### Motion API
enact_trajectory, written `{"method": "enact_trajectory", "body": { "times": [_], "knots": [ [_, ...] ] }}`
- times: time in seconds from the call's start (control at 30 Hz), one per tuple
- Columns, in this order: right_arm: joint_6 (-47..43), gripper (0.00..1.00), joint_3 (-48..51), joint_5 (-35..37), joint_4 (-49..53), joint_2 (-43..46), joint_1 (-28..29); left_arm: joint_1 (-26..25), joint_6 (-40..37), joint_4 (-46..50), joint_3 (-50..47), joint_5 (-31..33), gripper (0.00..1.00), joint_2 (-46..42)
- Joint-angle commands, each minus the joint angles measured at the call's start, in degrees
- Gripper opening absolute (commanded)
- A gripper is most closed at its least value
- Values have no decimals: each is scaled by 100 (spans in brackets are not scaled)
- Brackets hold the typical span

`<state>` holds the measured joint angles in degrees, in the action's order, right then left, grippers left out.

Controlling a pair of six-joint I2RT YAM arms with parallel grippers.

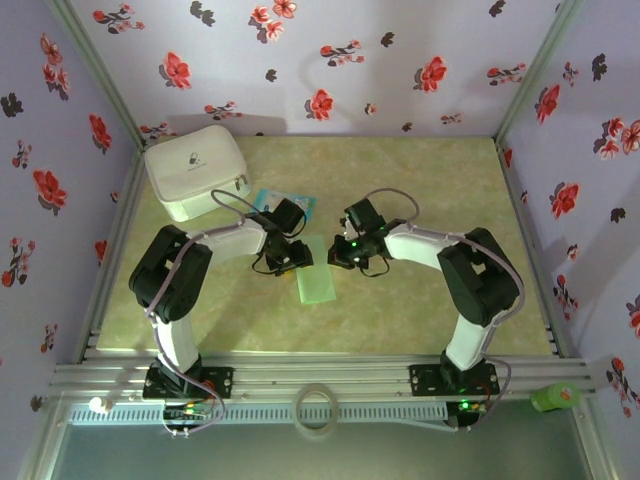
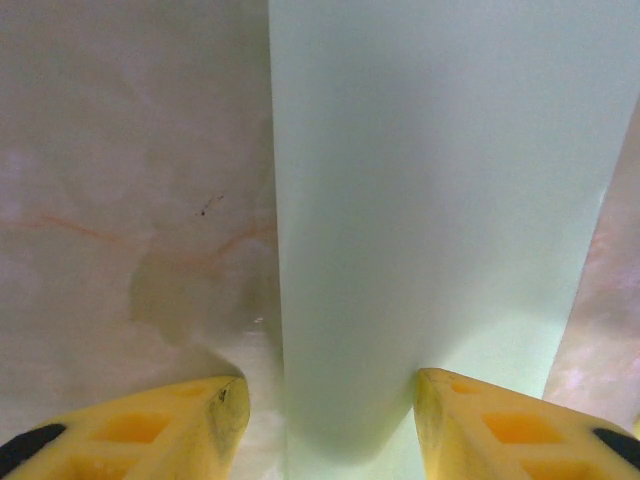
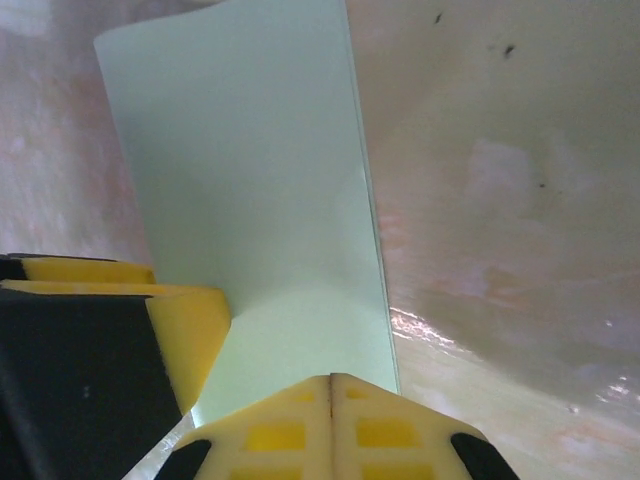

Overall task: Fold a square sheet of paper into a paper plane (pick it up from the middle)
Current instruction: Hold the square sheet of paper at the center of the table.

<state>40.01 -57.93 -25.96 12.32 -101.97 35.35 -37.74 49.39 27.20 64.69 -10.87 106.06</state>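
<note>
The square sheet of paper [image 1: 322, 272], pale mint green and creased into a narrow strip, lies flat on the table between the two arms. My left gripper [image 1: 291, 258] is at its far left part. In the left wrist view the left gripper [image 2: 330, 425] is open, and its yellow fingers [image 2: 160, 430] stand either side of the paper's [image 2: 440, 190] left edge. My right gripper [image 1: 344, 254] is at the strip's far right side. Its jaws [image 3: 331, 385] are shut together, tip down on the paper [image 3: 250, 170], with nothing visible between them. The left gripper's finger [image 3: 185, 330] stands close beside it.
A white zipped pouch [image 1: 195, 170] sits at the back left, with a small blue-and-white packet [image 1: 286, 205] just beyond the left gripper. Floral walls enclose three sides. A tape ring [image 1: 317, 408] and a green object [image 1: 555, 398] lie at the near rail.
</note>
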Motion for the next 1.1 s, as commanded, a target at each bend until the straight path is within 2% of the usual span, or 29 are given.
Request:
{"method": "enact_trajectory", "body": {
  "times": [0.0, 0.77, 0.93, 1.07],
  "knots": [
    [-180, 0, -213, -36, 271, -153, 85, -54, -108, -26, -280, 384, 51, 567],
    [-359, 0, -719, -389, 358, -904, 260, -65, -82, -78, -308, 375, 51, 604],
    [-733, 0, -664, 237, 957, -1058, 270, -63, -71, -92, -336, 375, 51, 575],
    [-830, 0, -431, 457, 1055, -1049, 270, -65, -53, -65, -278, 350, 51, 492]
  ]
}}
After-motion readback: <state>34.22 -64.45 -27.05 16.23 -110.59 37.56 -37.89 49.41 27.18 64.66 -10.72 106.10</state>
